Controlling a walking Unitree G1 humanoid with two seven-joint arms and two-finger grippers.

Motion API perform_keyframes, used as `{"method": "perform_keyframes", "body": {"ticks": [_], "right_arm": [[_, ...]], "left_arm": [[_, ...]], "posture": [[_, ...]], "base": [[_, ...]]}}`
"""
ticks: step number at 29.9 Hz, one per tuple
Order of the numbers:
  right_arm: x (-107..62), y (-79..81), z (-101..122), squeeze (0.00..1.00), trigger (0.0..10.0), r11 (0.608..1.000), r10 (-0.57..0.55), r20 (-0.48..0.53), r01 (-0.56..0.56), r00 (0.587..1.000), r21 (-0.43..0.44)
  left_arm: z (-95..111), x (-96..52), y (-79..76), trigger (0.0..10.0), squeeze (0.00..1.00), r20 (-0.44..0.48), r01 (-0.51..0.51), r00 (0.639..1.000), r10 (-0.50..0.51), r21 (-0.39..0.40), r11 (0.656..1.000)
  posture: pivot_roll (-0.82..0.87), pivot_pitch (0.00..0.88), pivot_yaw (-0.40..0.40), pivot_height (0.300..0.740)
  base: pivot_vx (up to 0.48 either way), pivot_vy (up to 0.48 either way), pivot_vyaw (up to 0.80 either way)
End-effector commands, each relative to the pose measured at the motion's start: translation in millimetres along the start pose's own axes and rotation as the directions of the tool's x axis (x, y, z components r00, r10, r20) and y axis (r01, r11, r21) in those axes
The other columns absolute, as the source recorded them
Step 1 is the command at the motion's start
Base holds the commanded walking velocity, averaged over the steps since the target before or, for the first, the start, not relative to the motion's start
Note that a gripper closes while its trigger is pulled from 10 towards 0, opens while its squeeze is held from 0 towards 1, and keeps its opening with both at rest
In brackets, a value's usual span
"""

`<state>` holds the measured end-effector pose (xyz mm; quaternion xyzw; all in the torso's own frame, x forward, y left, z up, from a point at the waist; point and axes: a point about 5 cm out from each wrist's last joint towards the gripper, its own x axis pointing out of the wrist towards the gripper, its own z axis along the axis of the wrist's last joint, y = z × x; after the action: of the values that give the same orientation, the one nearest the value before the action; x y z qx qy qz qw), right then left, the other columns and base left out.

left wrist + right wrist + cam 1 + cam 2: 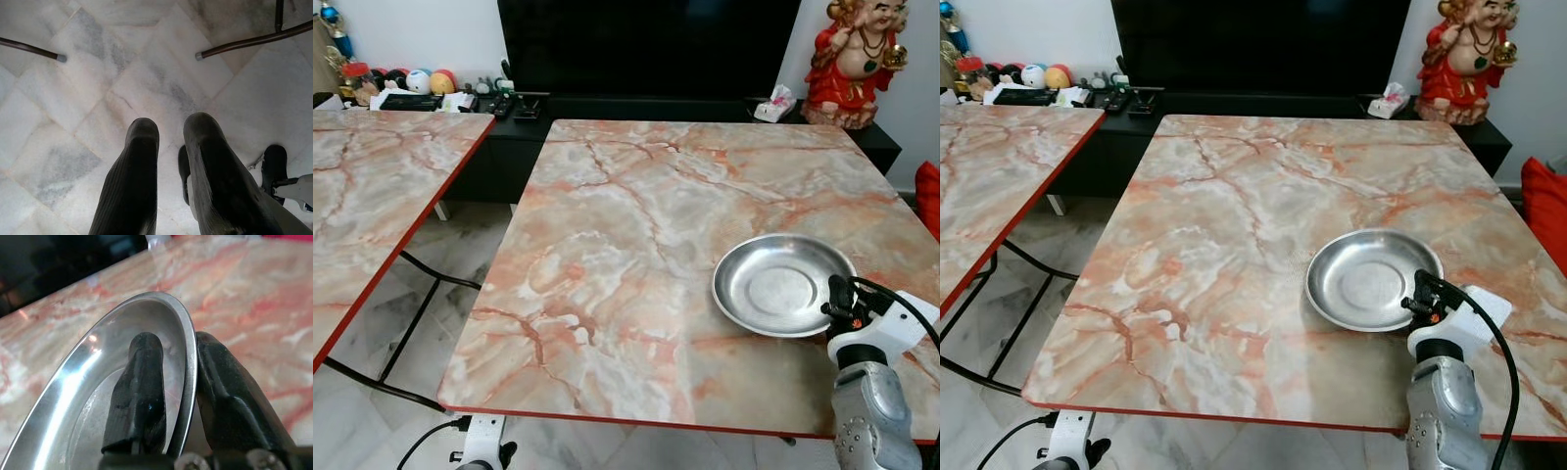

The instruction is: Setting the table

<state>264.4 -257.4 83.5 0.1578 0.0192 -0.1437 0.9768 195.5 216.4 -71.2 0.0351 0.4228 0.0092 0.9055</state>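
Note:
A round steel plate (773,279) is held up over the near right part of the marble-patterned table (626,206). My right gripper (839,297) is at the plate's near right rim. In the right wrist view the gripper (177,340) is shut on that rim (190,367), with one finger (139,382) inside the dish and the other (230,391) outside. My left gripper (171,129) hangs idle below the table's near left corner. It points down at the marble floor, slightly open with nothing held.
A second marble table (362,196) stands to the left across a floor gap with black folding legs (411,323). Behind are a black TV console (509,147), a tissue pack (773,103) and a red statue (850,59). A red cushion (930,196) lies at the right.

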Motion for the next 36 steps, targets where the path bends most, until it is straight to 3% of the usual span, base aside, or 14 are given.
{"method": "perform_keyframes", "body": {"ticks": [1,9,21,26,34,36], "right_arm": [[-0.5,1.2,7,0.00,10.0,1.000,0.028,0.010,-0.028,1.000,-0.002],[-10.5,-10.4,5,0.00,10.0,0.999,0.032,-0.057,-0.032,0.998,0.005],[-42.4,-41.0,-6,0.00,10.0,0.996,-0.016,-0.203,-0.003,0.979,-0.090],[-44.1,-44.6,-16,0.00,10.0,0.988,-0.036,-0.268,-0.006,0.963,-0.153],[-41.0,-34.5,-20,0.00,10.0,0.989,-0.001,-0.274,-0.039,0.962,-0.140],[-40.0,-29.5,-21,0.05,10.0,0.988,0.022,-0.282,-0.064,0.959,-0.140]], "left_arm": [[-5,-0.8,-0.2,10.0,0.00,-0.021,0.010,1.000,-0.009,0.005,1.000],[-6,-1.2,0.5,10.0,0.00,-0.023,0.004,1.000,-0.004,0.001,1.000],[-5,-0.8,0.3,10.0,0.00,-0.020,0.006,1.000,-0.006,0.001,1.000],[-3,-0.4,0.2,10.0,0.00,-0.016,0.007,1.000,-0.006,0.008,1.000],[-3,-0.5,0.6,10.0,0.00,-0.016,0.004,1.000,-0.004,0.007,1.000],[-3,-0.5,0.2,10.0,0.00,-0.017,0.005,1.000,-0.005,0.007,1.000]], "posture": [[0.04,0.001,-0.013,0.740],[0.04,0.004,-0.016,0.740],[0.02,0.004,-0.011,0.740],[0.03,0.005,-0.013,0.740],[0.03,0.006,-0.013,0.740],[0.03,0.005,-0.015,0.740]], "base": [[0.000,0.000,0.00],[0.000,0.000,0.00],[0.000,0.000,0.00],[0.000,0.000,0.00],[0.000,0.000,0.00],[0.000,0.000,0.00]]}}
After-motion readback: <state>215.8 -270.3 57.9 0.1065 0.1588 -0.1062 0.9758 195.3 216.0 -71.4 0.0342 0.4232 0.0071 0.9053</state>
